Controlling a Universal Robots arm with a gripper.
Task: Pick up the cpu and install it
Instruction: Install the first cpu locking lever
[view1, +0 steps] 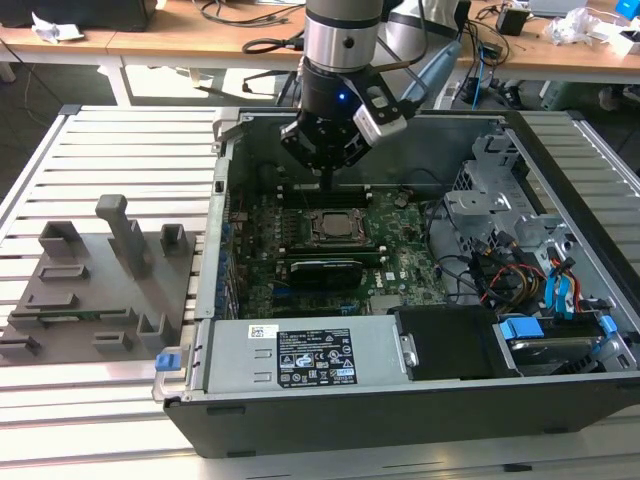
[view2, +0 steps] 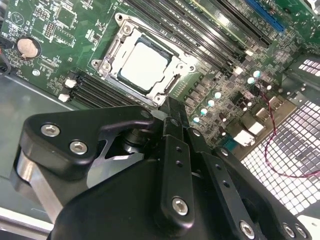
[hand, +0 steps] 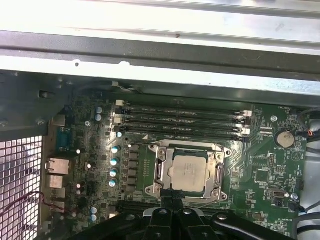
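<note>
1. I see the gripper (view1: 327, 175) hanging inside the open PC case (view1: 330, 415), above the motherboard (view1: 400, 262) and just behind the socket (view1: 331, 227) in the exterior view.
2. The cpu (hand: 187, 172) lies flat in the socket (hand: 186, 170), its pale metal top facing up, with the metal socket frame around it; in the second wrist view the cpu (view2: 142, 66) sits square in the same frame.
3. The jaws look pressed together to a narrow black tip (view2: 172, 112) with nothing between them; that tip sits just off the socket's edge, clear of the cpu.
4. Four memory slots (hand: 182, 120) run side by side beside the socket, between it and the case wall.
5. A round coin cell (hand: 285, 138) sits on the board near the slots' end.
6. A black label (view1: 318, 368) lies on the power supply at the case's front; it carries print and logos, but I cannot read it. Fine white print on the board is also too small for me to read.
7. Grey fixture blocks (view1: 95, 280) stand on the slatted bench (view1: 120, 140) to the exterior view's left of the case, well apart from the gripper.
8. Blue drive tabs (view1: 522, 328) and coloured cables (view1: 510, 275) crowd the case on the exterior view's right.
</note>
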